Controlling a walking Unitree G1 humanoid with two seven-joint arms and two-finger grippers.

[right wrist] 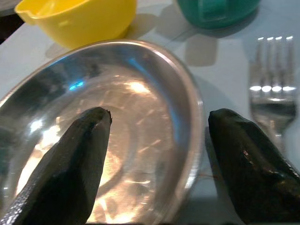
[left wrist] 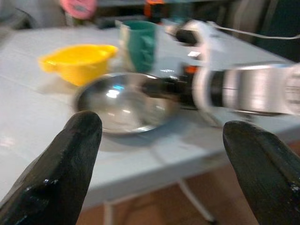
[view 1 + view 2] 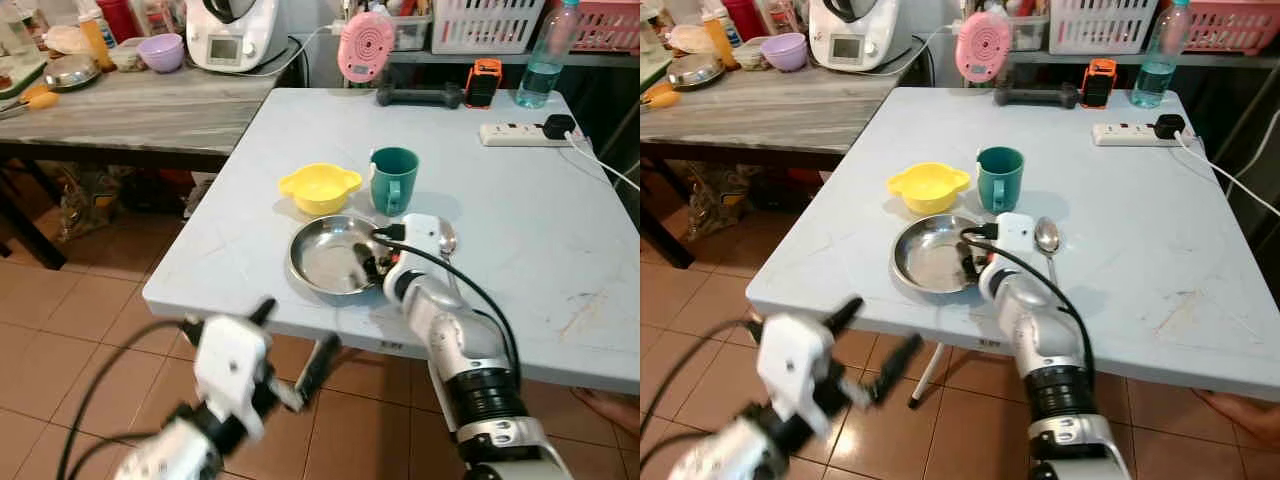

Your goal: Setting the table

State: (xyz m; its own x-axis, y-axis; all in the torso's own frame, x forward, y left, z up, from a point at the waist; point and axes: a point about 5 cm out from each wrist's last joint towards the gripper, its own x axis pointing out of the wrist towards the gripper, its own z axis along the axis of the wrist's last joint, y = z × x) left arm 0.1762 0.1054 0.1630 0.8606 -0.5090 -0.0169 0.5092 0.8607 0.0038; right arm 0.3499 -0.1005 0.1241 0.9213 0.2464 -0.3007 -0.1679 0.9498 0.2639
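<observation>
You are looking down at a pale blue desk (image 3: 520, 250) set over a tiled floor (image 3: 60, 330). Near its front edge sits a round steel plate (image 3: 325, 262). Just behind the plate are a yellow bowl (image 3: 320, 187) and, to its right, a teal mug (image 3: 394, 179), close together. Your right tool (image 3: 368, 262) reaches over the plate's right side with its two black fingers spread; in the right wrist view one finger (image 1: 70, 164) hangs over the plate's inside and the other (image 1: 248, 164) lies outside the rim, so the rim sits between them, and you cannot tell whether they touch it. A spoon (image 3: 447, 240) lies on the desk just right of the plate, beside the right wrist, and the right wrist view shows fork (image 1: 272, 93) tines there too. Your left tool (image 3: 290, 350) hangs in front of the desk edge, over the floor, fingers spread wide and holding nothing; its wrist view looks across at the plate, bowl and mug, somewhat blurred. At the desk's far edge stand a pink round device (image 3: 366, 44), a dark dumbbell (image 3: 418, 96), an orange gadget (image 3: 484, 82), a water bottle (image 3: 545, 60) and a white power strip (image 3: 515, 133). To the left is a grey wooden counter (image 3: 150, 110) with a white kitchen machine (image 3: 236, 32) and a lilac bowl (image 3: 161, 52).
</observation>
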